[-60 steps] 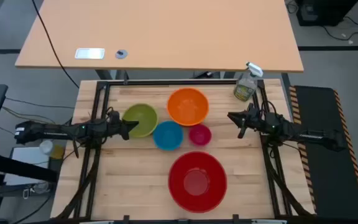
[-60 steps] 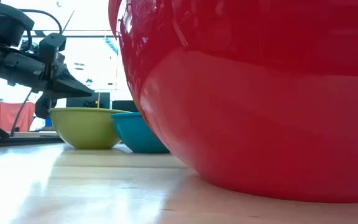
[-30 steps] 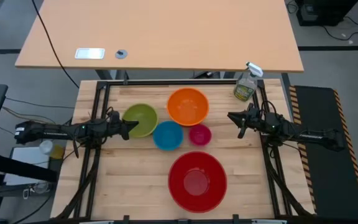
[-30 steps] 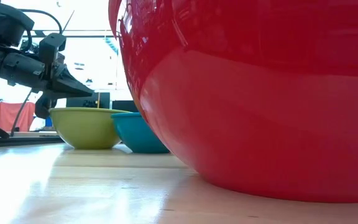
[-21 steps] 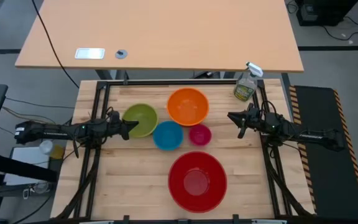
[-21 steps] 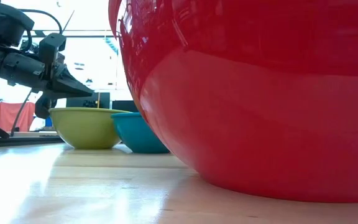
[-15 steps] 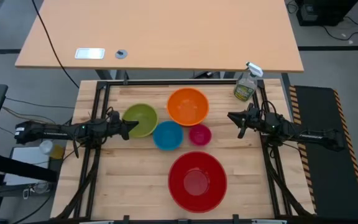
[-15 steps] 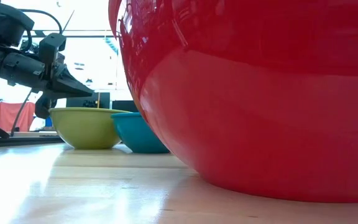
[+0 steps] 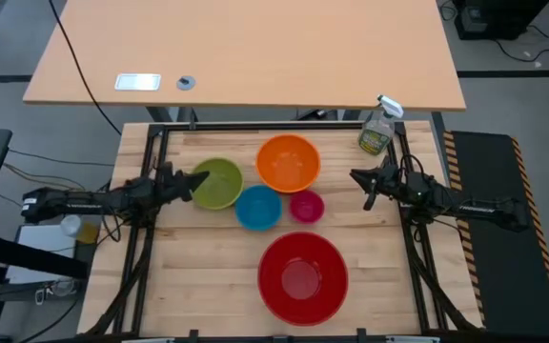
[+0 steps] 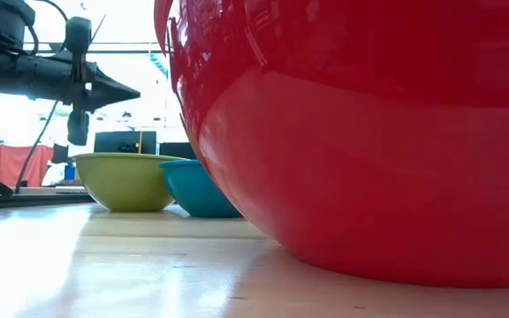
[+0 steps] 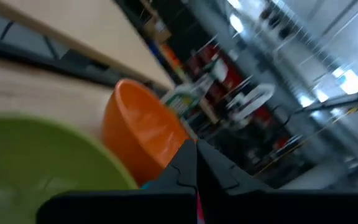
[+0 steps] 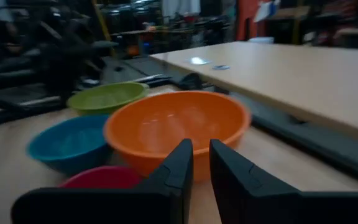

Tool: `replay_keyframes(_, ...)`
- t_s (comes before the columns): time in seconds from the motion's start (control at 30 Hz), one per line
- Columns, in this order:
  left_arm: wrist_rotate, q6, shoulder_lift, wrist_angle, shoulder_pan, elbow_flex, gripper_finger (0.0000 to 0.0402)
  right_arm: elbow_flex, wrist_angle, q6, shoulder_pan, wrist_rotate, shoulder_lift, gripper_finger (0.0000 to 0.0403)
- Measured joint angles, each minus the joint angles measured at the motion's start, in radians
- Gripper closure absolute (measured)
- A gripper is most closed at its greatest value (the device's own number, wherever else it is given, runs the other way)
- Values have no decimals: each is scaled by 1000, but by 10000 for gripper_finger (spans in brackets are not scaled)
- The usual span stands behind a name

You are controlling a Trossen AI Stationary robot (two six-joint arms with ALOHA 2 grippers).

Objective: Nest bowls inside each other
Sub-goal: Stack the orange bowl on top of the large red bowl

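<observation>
Nothing nested yet: five smooth round plastic bowls (image 9: 285, 163) separate on the wooden table (image 9: 198, 276), clenched empty left hand (image 9: 194, 178) over the lime one's rim, right hand (image 9: 357, 178) narrowly parted, empty; next, a rim grasp.

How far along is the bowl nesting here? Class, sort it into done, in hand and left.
Done: nothing; the red bowl, orange bowl, green bowl, blue bowl and pink bowl all sit separately on the table.
In hand: nothing held. The left gripper is shut at the green bowl's rim; the right gripper waits empty, jaws slightly apart.
Left: all four nestings.
</observation>
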Motion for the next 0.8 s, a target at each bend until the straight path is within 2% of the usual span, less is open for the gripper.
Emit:
replay_keyframes(0.1,0,0,1,63,0,0,399,0,4,-4,0,40,0,340)
replay_keyframes(0.23,0,2,0,116,0,0,399,0,29,-5,0,42,0,340)
replay_keyframes(0.43,-50,5,0,229,0,0,399,0,301,147,0,46,1,340)
replay_keyframes(0.53,13,15,1,291,-6,0,399,0,428,190,0,178,5,340)
replay_keyframes(0.63,137,22,0,361,-25,0,399,0,494,369,0,315,5,340)
replay_keyframes(0.7,180,23,1,387,-44,0,399,0,502,480,-1,347,5,340)
replay_keyframes(0.8,186,27,0,404,-65,0,399,0,490,564,0,312,10,340)
